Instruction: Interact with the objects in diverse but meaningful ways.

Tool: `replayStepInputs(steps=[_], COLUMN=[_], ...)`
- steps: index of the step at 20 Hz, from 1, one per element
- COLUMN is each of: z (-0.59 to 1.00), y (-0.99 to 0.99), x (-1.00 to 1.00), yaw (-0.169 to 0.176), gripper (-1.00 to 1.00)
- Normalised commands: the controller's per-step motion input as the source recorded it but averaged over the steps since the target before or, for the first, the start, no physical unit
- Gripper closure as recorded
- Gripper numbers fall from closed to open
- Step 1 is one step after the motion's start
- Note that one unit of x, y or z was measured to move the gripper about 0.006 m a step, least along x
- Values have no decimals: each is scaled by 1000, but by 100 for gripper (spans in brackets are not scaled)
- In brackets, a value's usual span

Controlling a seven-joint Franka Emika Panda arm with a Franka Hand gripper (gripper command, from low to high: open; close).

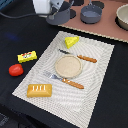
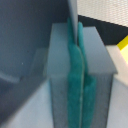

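Tool (image 2: 79,75) is sitting closed on the pot's rim, teal pads (image 2: 75,95) pressed together, up off the table. You are risking banging the pot down if you descend shut.

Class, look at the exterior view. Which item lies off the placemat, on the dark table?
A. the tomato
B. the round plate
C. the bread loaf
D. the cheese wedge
A: the tomato sits on the dark table toward the exterior view's left, clear of the placemat, while the cheese wedge, bread loaf and plate all lie on the mat.
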Motion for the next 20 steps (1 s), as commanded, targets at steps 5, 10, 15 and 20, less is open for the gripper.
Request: replayStepInputs(steps=[5, 10, 15, 20], z=[18, 3, 0, 0], y=[799, 814, 754, 668], x=[-102, 73, 112, 165], yaw=[15, 0, 0, 0], gripper=[100, 100, 100, 100])
